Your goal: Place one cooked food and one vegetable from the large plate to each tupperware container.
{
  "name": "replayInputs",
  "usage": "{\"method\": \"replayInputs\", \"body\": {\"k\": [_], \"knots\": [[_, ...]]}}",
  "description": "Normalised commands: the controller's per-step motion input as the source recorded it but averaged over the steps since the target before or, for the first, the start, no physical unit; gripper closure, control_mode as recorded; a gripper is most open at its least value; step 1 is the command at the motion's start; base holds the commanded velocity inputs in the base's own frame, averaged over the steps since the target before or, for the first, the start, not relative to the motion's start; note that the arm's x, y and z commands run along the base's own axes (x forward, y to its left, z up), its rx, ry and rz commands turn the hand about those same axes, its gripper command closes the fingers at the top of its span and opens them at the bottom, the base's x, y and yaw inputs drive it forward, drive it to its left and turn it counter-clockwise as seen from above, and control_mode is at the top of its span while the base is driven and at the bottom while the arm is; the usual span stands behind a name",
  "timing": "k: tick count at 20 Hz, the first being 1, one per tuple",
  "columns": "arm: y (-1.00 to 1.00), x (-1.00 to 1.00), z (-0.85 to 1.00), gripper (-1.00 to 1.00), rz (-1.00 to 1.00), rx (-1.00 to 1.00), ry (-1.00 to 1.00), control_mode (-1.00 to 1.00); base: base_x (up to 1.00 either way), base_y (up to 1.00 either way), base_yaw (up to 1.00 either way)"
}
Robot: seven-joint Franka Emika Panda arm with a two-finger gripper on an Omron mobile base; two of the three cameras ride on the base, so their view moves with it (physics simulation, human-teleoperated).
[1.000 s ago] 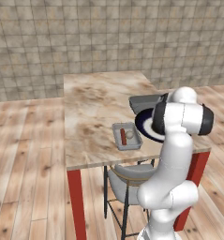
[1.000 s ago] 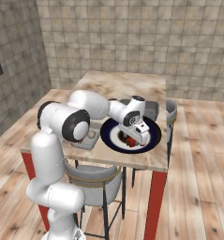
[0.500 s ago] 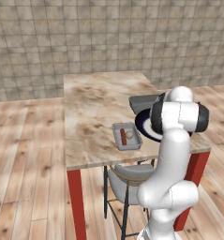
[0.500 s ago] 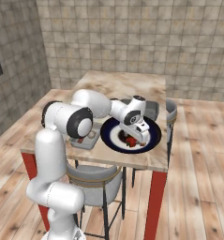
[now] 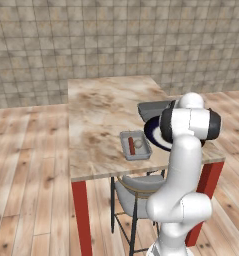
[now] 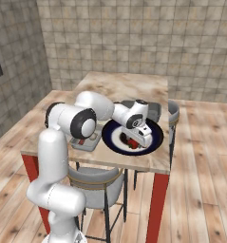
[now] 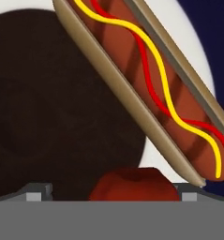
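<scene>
Left base view: pale marbled rectangular surface on red legs, set on a light wooden plank floor before a grey-beige tiled wall. Near the front edge, shallow rectangular grey tupperware container holding a reddish-brown sausage-like piece and a small pale round item. Just to its right, big round plate with dark navy rim, largely hidden behind the white arm. Beyond the plate, second grey tupperware container, touching or overlapping the plate's far rim; cannot tell which. Under the front edge, grey-seated stool with black metal legs.

Right base view: same surface, plate close to the near right edge, tool lowered over the plate's centre above a small red item; finger spacing not discernible here. First container to the plate's left, behind the arm; second container behind the plate.

Hand view: hot dog in a tan bun with wavy red and yellow sauce lines lying diagonally across the plate's dark centre, white ring and navy rim. Round red tomato-like vegetable low in the middle between the two grey fingertips, tool spread wide, gripping nothing.
</scene>
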Motion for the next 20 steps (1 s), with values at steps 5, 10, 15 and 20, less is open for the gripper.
{"method": "replayInputs", "body": {"k": [5,10,15,20], "knots": [[0.00,0.00,-0.04,1.00,0.00,0.00,0.00,-1.00,0.00,0.00,0.00],[0.00,0.00,-0.02,1.00,0.00,0.00,0.00,-1.00,0.00,0.00,0.00],[0.18,-0.14,0.01,1.00,0.00,0.00,0.00,-1.00,0.00,0.00,0.00],[0.72,-0.69,0.49,1.00,0.12,-0.06,-0.09,-1.00,0.00,0.00,0.00]]}}
